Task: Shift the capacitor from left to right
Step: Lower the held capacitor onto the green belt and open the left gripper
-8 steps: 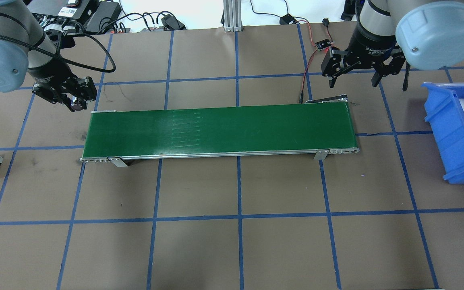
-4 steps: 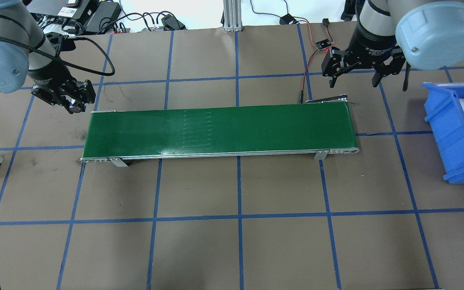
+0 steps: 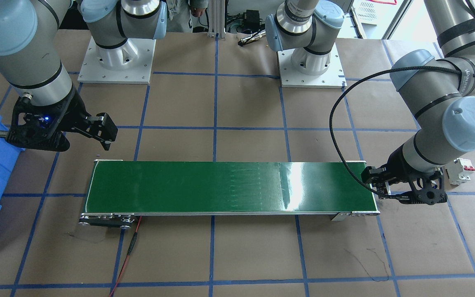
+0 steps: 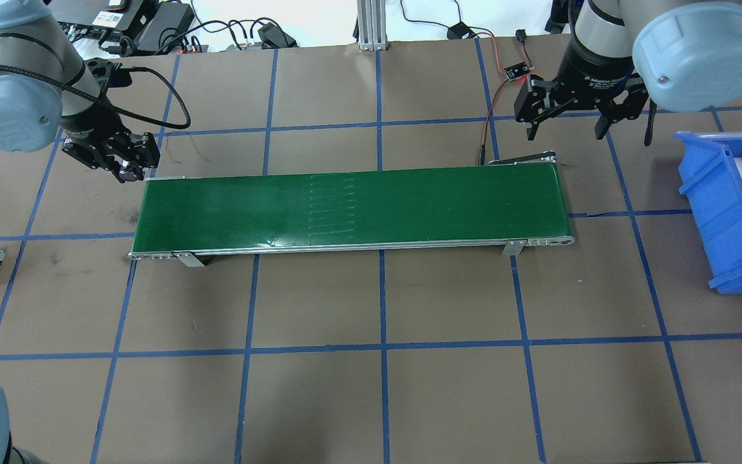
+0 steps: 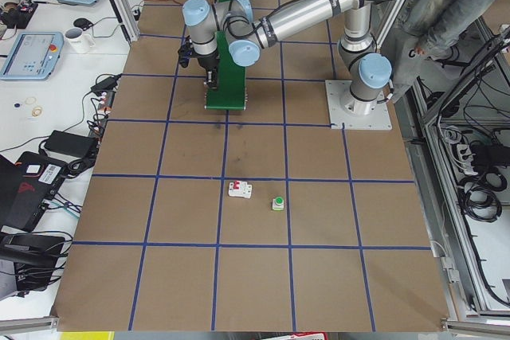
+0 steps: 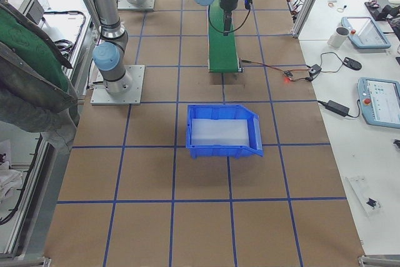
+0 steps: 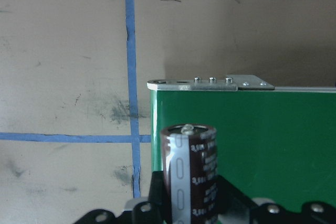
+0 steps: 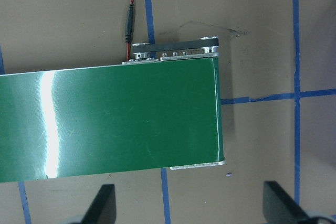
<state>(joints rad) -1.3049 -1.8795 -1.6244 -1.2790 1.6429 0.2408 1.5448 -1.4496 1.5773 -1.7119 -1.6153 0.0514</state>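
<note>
Capacitor: a dark cylinder with a pale stripe. It stands upright at the lower centre of the left wrist view, held in the air and not yet on the belt.
Left gripper: the left gripper is pinching the capacitor. In the overhead view it sits at the upper left corner of the belt.
Belt: the green belt runs across the middle of the overhead view and carries nothing.
Right gripper: the right gripper has its fingers spread. It hangs just above the belt's upper right end.
Step in hand: judging by the pose, you are bringing the capacitor over the belt's left end to set it down.
How to do it well: move further in from the metal end rail and toward the belt's centre line. Lower until the base is close to the surface, then let go.
Risk: a tall cylinder probably tips or rolls, so release it low and level.
Bin: the blue bin at the right edge looks like the destination.
</note>
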